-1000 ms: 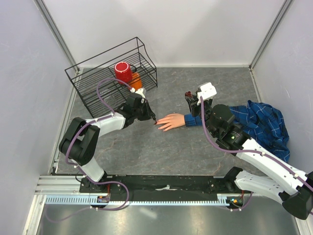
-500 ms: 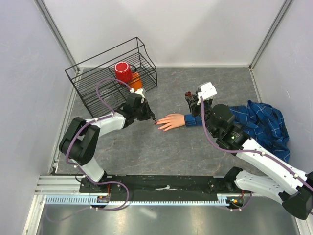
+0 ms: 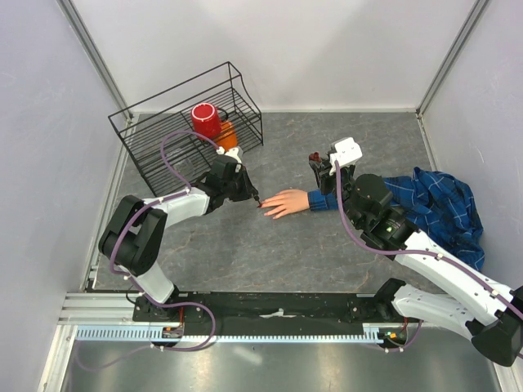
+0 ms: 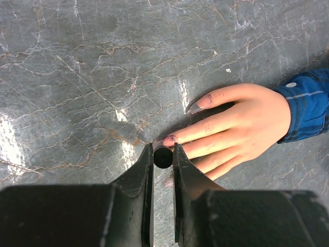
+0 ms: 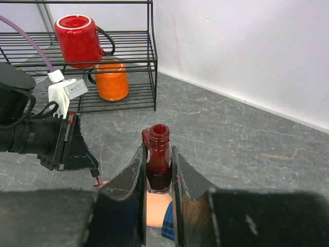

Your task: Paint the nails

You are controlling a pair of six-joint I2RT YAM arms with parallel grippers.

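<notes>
Nothing shifted — left tool (image 4: 163, 149) pinches brush (image 4: 163, 157) at nails (image 4: 169, 139), right tool (image 5: 158, 152) grips polish bottle (image 5: 159, 135); rack (image 5: 131, 51) behind.

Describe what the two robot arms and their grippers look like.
The left arm and right arm have white shells with bulky black joints. A purple cable loops along each. The left gripper and right gripper are black, with flat tapering fingers, and a white block sits at each wrist.
</notes>
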